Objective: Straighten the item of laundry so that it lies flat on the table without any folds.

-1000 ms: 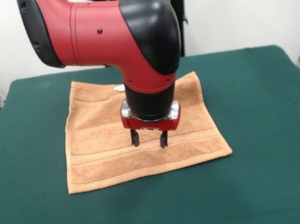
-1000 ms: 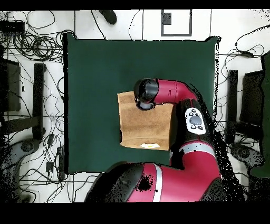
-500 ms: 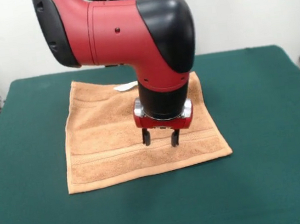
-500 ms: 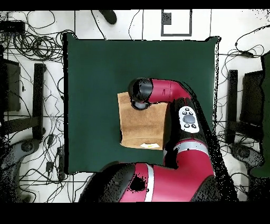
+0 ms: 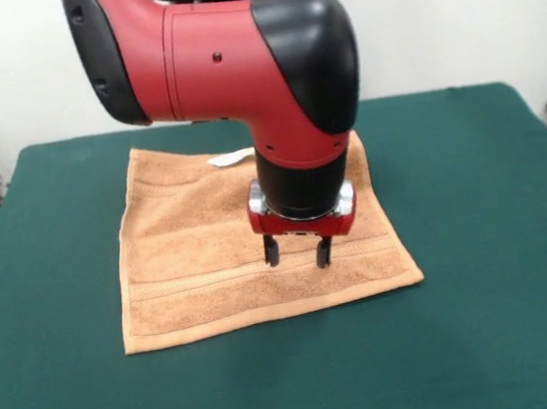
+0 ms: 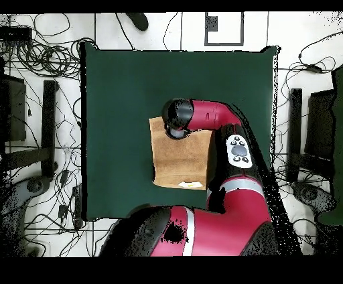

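Note:
The item of laundry point(image 5: 190, 256) is a light orange-tan towel spread flat on the green table point(image 5: 480, 238), with a small white tag point(image 5: 230, 157) on its far edge. In the overhead view the towel point(image 6: 181, 161) shows as a tan rectangle with the tag near its lower edge. My gripper point(image 5: 296, 255) hangs just above the towel's near right part, open, nothing between its two dark fingers. From overhead the arm's head point(image 6: 177, 119) covers the gripper and the towel's upper corner.
The red arm point(image 6: 224, 167) crosses the towel's right side in the overhead view. Cables and stands lie on the floor around the table point(image 6: 134, 87). Green surface surrounds the towel on all sides.
The gripper has shifted right in the front view, towards the towel's near right part, still open. The towel has not moved.

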